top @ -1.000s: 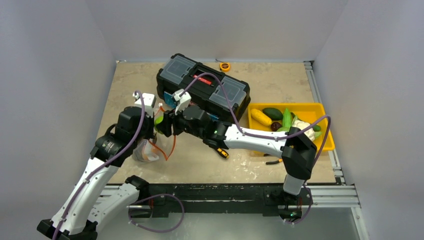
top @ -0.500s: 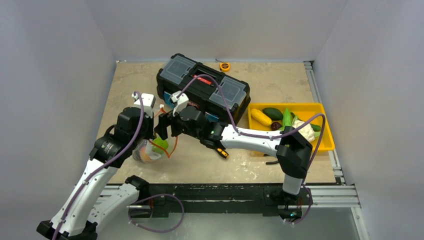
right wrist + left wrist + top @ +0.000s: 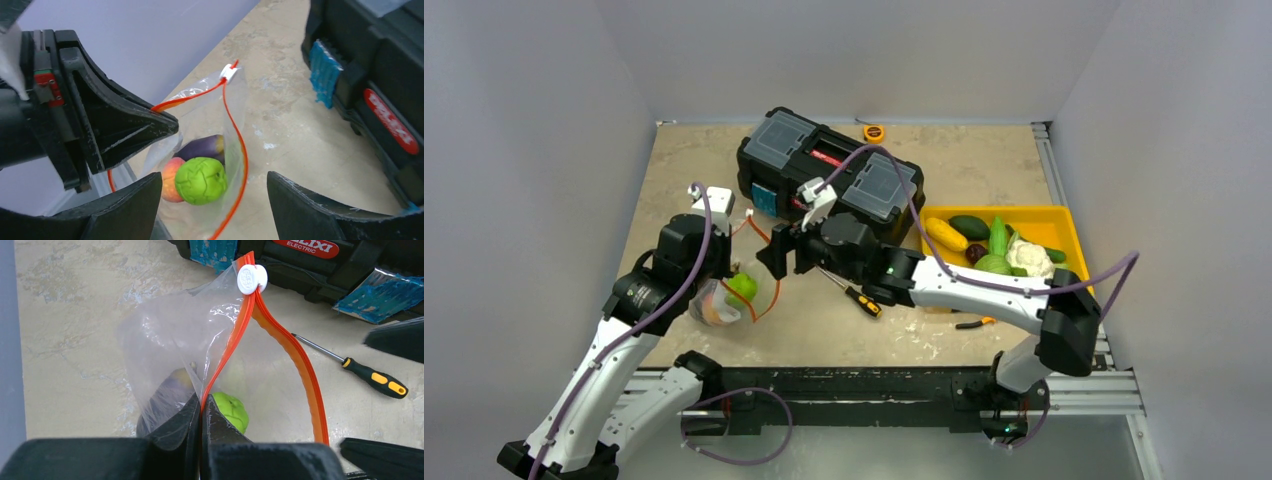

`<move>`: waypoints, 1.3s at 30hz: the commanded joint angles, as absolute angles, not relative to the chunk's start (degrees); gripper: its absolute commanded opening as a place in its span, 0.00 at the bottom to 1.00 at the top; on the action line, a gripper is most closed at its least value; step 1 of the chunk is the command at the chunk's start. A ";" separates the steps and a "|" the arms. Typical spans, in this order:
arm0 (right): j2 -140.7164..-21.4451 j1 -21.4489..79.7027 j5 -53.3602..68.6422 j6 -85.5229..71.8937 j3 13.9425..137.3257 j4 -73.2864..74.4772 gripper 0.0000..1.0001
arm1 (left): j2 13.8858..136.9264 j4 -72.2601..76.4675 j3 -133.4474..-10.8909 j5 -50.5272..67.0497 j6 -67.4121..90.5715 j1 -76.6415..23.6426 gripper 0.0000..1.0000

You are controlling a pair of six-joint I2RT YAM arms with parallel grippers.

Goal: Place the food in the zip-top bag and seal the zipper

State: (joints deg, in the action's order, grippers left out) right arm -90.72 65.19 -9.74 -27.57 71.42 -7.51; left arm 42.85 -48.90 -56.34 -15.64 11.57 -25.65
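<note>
The clear zip-top bag (image 3: 729,295) hangs open at the table's left; it also shows in the left wrist view (image 3: 170,340) and the right wrist view (image 3: 205,125). My left gripper (image 3: 201,407) is shut on its orange-red zipper strip (image 3: 240,325) and holds the mouth up. A white slider (image 3: 248,279) sits at the strip's far end. Inside lie a green cabbage (image 3: 201,180), a purple eggplant (image 3: 202,147) and a peach-coloured fruit (image 3: 170,180). My right gripper (image 3: 215,200) is open and empty, just right of the bag's mouth (image 3: 779,255).
A black toolbox (image 3: 829,180) stands behind the bag. A screwdriver (image 3: 856,295) lies right of the bag. A yellow tray (image 3: 1064,225) at the right holds several more food pieces. Orange-handled pliers (image 3: 972,322) lie in front of the tray. A small tape measure (image 3: 874,132) sits at the back.
The green cabbage has dropped from my right gripper into the bag. My right gripper has opened and pulled back to the right. The left gripper keeps its hold on the zipper strip.
</note>
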 commanded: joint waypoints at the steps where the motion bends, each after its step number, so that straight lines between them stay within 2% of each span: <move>1: -82.97 65.18 -15.08 -25.92 67.26 -4.73 0.76 | 42.71 -47.11 -56.20 -16.21 12.39 -25.82 0.00; 12: -63.18 63.33 -41.25 -16.17 54.69 5.37 0.79 | 43.46 -47.11 -56.25 -15.69 12.30 -25.85 0.00; 19: -50.82 48.05 -45.95 -27.03 46.43 12.16 0.76 | 44.06 -47.07 -56.37 -15.39 12.30 -25.84 0.00; 23: -46.09 39.41 -46.76 -35.07 40.91 12.51 0.71 | 44.21 -47.06 -56.34 -15.24 12.30 -25.88 0.00; 27: -46.85 32.15 -41.71 -42.50 38.17 11.82 0.67 | 44.21 -47.08 -56.36 -15.21 12.30 -25.91 0.00; 34: -56.42 19.99 -24.69 -48.35 38.83 9.40 0.67 | 44.28 -47.17 -56.38 -15.29 12.30 -25.88 0.00; 39: -63.79 16.70 -17.11 -51.19 40.98 7.95 0.68 | 44.17 -47.14 -56.41 -15.29 12.35 -25.85 0.00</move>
